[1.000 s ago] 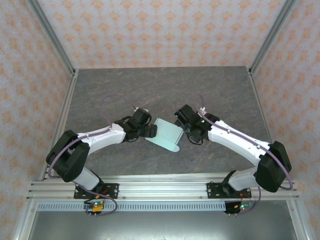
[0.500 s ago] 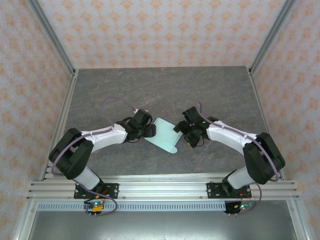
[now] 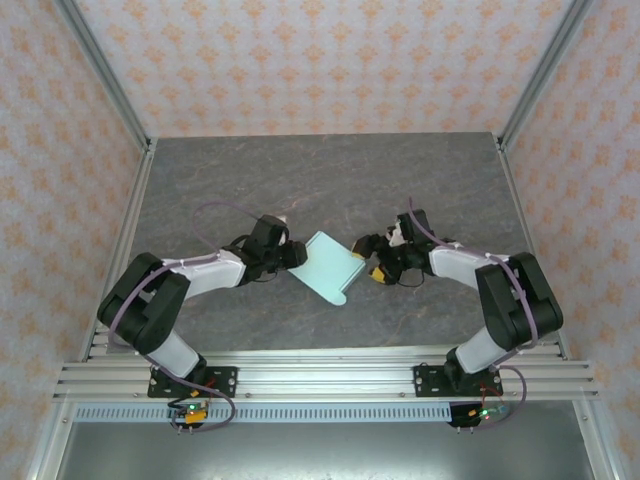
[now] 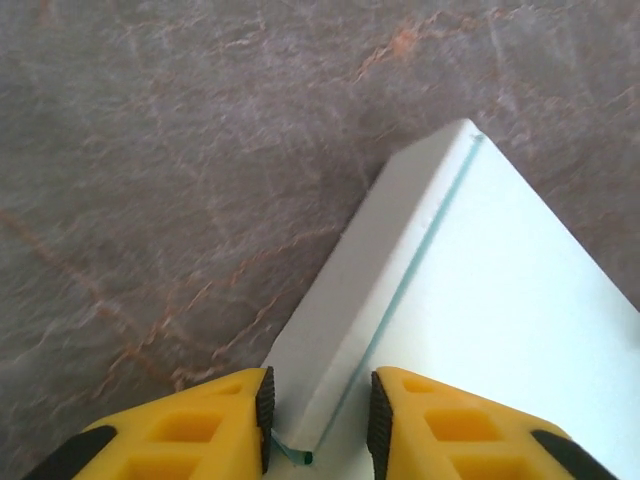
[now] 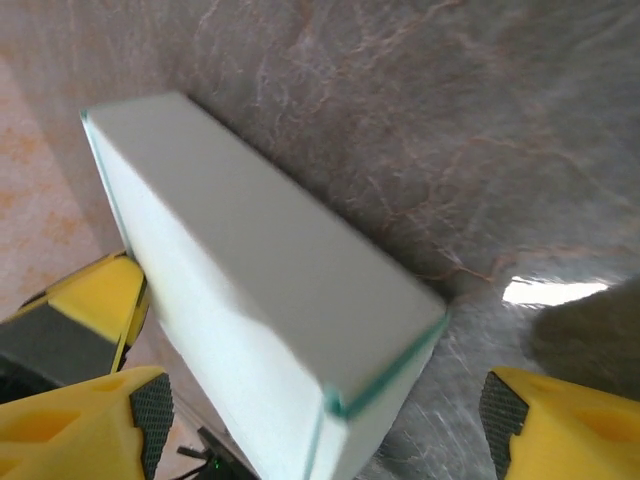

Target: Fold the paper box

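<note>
The paper box (image 3: 330, 268) is a pale mint-blue flat box on the grey table between my two arms. My left gripper (image 3: 297, 255) is at its upper left corner. In the left wrist view the jaws (image 4: 318, 420) have narrowed round the box's (image 4: 500, 300) side wall. The left pad touches the wall and a gap remains at the right pad. My right gripper (image 3: 367, 258) is at the box's right end. Its jaws (image 5: 325, 420) stand wide open, with a corner of the box (image 5: 250, 280) between them and untouched by the right fingertip (image 5: 500, 410).
The grey stone-patterned table (image 3: 330, 180) is bare behind and in front of the box. Patterned walls with metal posts (image 3: 100, 75) enclose it at the back and sides. An aluminium rail (image 3: 320, 375) runs along the near edge by the arm bases.
My left jaws have closed in from wide to a narrow gap round the box's edge. The box has turned a little. My right gripper has swung round to the box's right end.
</note>
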